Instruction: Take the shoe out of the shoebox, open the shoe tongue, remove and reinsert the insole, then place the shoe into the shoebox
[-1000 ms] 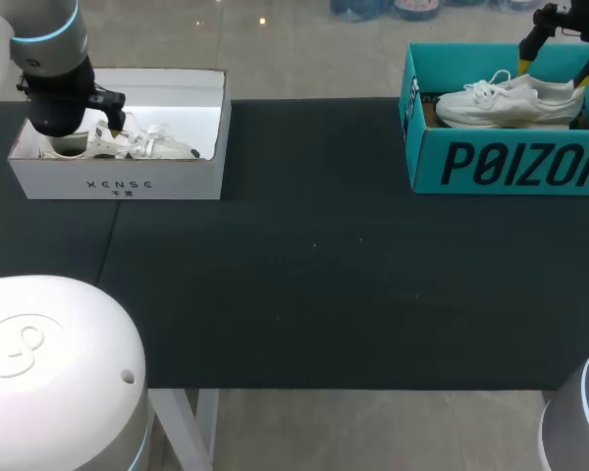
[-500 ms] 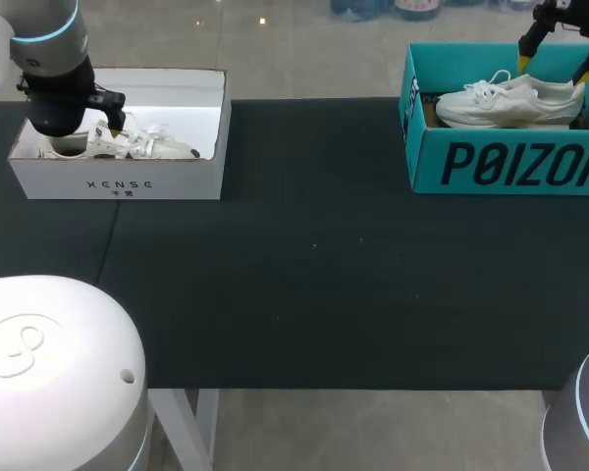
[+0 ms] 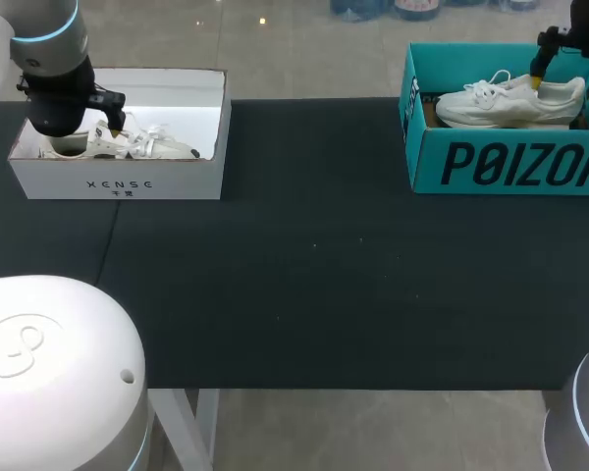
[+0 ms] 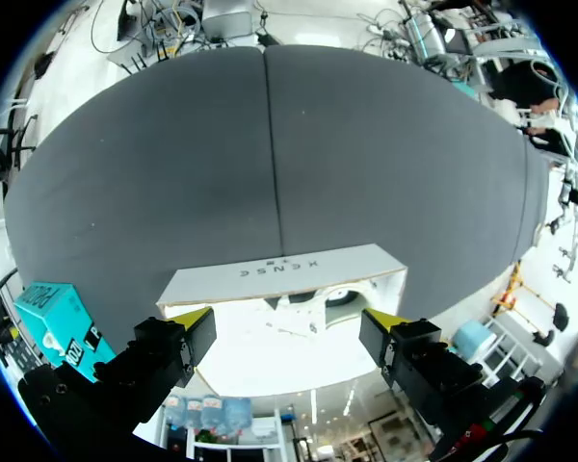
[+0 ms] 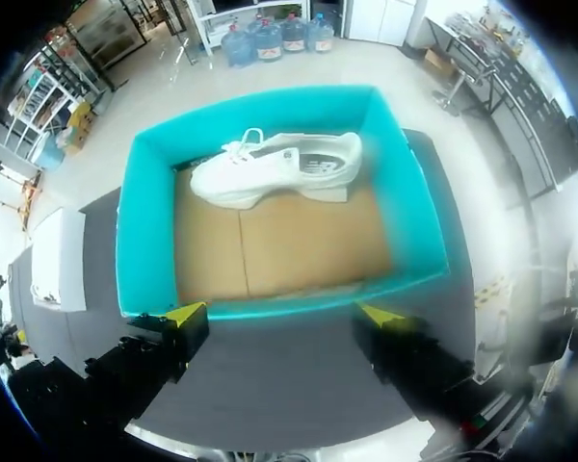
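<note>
A white shoe (image 3: 510, 101) sits upright in the teal shoebox (image 3: 442, 162) at the back right; it rests against the far wall of the box (image 5: 279, 168). My right gripper (image 3: 569, 74) hangs open above the shoe's heel end, touching nothing; in its own view the gripper (image 5: 282, 315) stands over the box's near wall (image 5: 270, 306). Another white shoe (image 3: 142, 145) lies in the white shoebox (image 3: 118, 182) at the back left. My left arm (image 3: 54, 93) hovers over that box. The left gripper (image 4: 287, 318) is open above the white box (image 4: 284, 274), holding nothing.
Dark cloth (image 3: 304, 265) covers the table between the two boxes. The teal box also shows beside the left gripper's fingers (image 4: 58, 313), and the white box lies off to the side of the right gripper (image 5: 58, 260).
My right gripper has shifted to the right over the teal box, toward the shoe's heel. The left arm and both shoes have stayed put.
</note>
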`<state>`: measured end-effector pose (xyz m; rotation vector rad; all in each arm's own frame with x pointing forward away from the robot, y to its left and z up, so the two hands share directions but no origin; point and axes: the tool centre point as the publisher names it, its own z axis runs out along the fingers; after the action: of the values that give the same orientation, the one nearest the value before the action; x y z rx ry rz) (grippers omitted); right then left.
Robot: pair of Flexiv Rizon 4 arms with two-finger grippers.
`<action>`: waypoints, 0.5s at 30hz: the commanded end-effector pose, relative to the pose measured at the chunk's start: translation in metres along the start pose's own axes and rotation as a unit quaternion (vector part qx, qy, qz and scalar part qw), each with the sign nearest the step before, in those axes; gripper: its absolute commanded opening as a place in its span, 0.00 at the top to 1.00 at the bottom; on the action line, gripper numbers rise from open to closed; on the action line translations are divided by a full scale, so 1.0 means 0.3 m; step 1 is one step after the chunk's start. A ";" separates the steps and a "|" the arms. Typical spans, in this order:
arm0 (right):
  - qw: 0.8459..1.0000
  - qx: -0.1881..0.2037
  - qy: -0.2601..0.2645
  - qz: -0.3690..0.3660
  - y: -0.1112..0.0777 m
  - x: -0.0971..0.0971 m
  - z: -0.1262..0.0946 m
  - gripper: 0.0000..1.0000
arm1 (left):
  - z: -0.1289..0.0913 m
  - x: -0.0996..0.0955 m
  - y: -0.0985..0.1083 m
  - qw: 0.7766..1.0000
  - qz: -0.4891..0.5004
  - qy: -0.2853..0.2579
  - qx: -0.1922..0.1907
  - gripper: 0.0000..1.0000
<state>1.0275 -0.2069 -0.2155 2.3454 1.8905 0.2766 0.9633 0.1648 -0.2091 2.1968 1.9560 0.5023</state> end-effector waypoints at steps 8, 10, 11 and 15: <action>0.998 0.011 -0.041 0.039 0.234 -0.086 0.160 0.00 | -0.004 0.000 -0.005 1.000 0.000 0.001 -0.001 0.00; 0.998 0.009 -0.041 0.043 0.268 -0.104 0.169 0.00 | -0.004 0.000 -0.005 1.000 0.000 0.001 -0.001 0.00; 0.998 0.010 -0.042 0.045 0.284 -0.117 0.176 0.00 | -0.004 0.000 -0.005 1.000 0.000 0.001 -0.001 0.00; 0.998 0.008 -0.050 0.047 0.340 -0.152 0.220 0.00 | -0.004 0.000 -0.005 1.000 0.000 0.001 -0.001 0.00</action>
<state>1.1064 -0.2655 -0.2536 2.3855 1.7231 0.1841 0.9632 0.1649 -0.2091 2.1967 1.9562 0.5024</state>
